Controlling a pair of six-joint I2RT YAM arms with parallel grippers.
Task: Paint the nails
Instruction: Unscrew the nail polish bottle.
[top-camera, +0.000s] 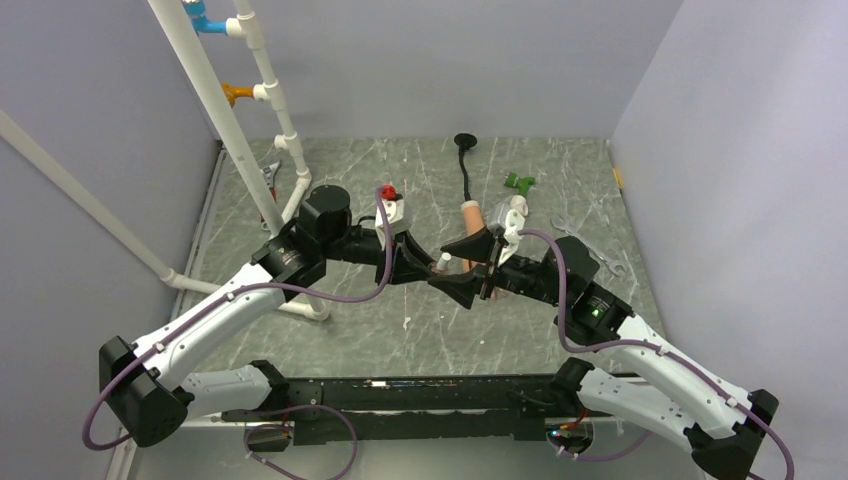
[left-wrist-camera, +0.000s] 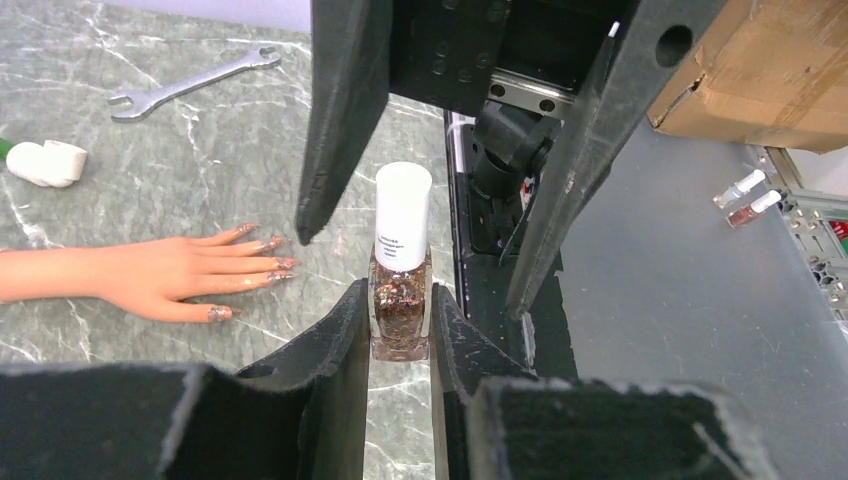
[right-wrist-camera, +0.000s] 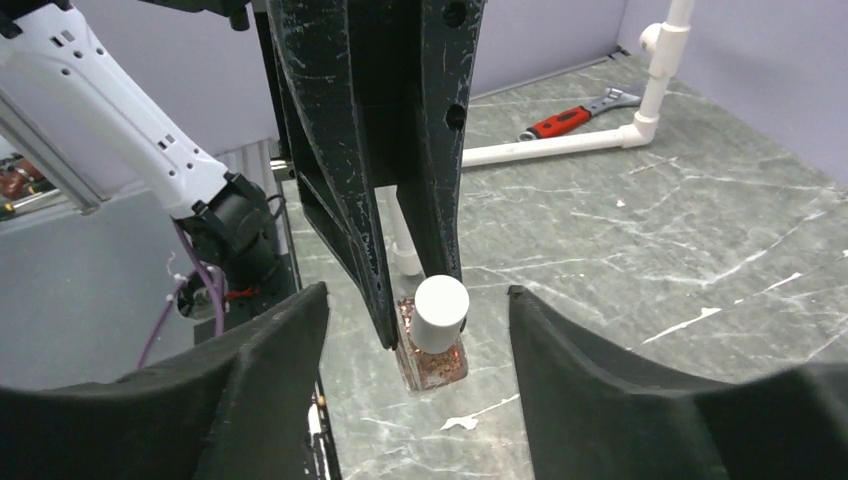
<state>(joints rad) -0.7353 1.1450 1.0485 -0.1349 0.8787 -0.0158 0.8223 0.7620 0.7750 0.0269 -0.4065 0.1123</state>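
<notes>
The peach mannequin hand lies flat on the marble table, fingers pointing toward the grippers, and its nails look glittery. In the top view only its wrist shows behind the right gripper. My left gripper is shut on the glass body of a small brown glitter polish bottle with a white cap, held upright well above the table. My right gripper is open, one jaw on each side of the cap and apart from it. The two grippers meet at mid-table.
A white PVC pipe frame stands at the back left, with a red-handled wrench by it. A steel spanner and a white fitting lie beyond the hand. A green piece and a black stalked object lie at the back.
</notes>
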